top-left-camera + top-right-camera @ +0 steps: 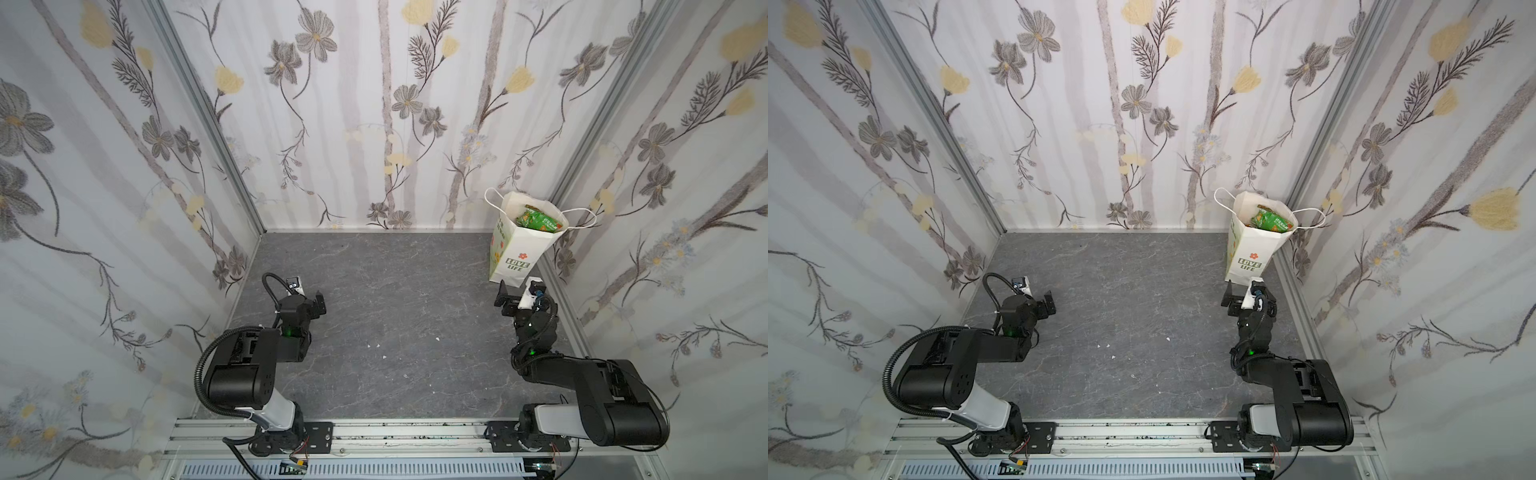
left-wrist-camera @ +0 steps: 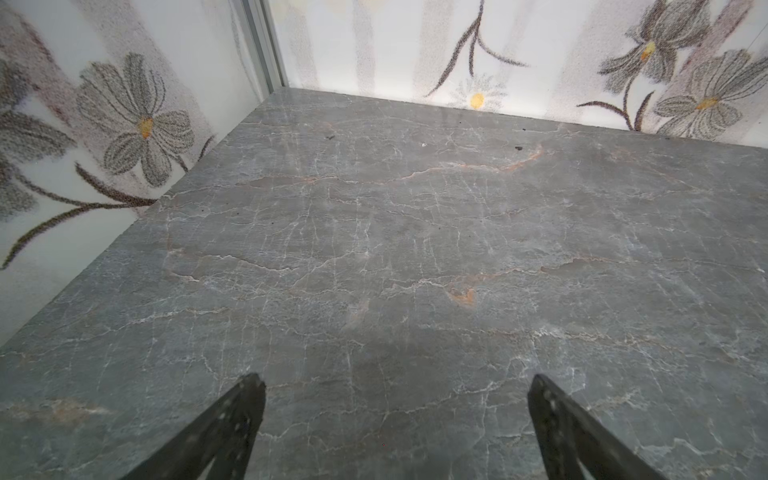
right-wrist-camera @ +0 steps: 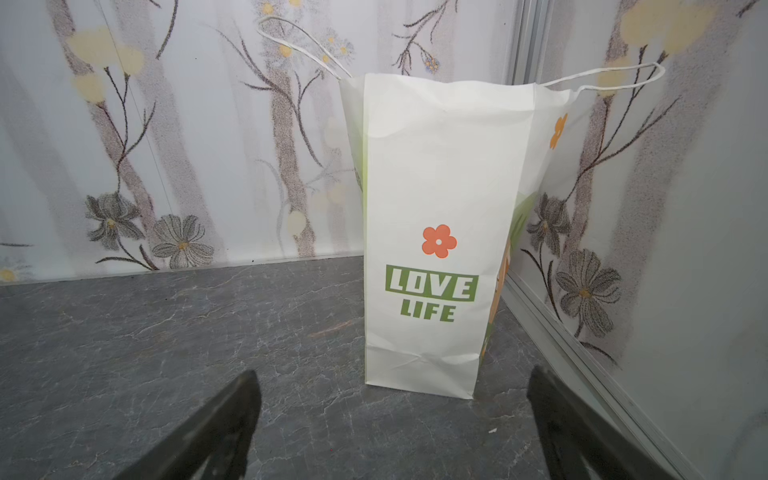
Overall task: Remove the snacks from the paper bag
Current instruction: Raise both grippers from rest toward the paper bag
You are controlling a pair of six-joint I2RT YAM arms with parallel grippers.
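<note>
Standing wide apart and empty, the jaws of the right gripper [image 1: 504, 297] face the paper bag [image 1: 515, 253], near its base but not touching. The left gripper [image 1: 319, 304] is likewise spread on nothing, over bare desk [image 1: 395, 311] near the left edge. The bag stands upright in the desk's far right corner. Nothing looks done: no packet lies on the desk, so every snack is left to lift out. Only the top views look into the bag's mouth, showing the snacks [image 1: 538, 220], green with some orange. The right wrist view gives just its "LOVE LIFE" side, the left wrist view no bag at all.
</note>
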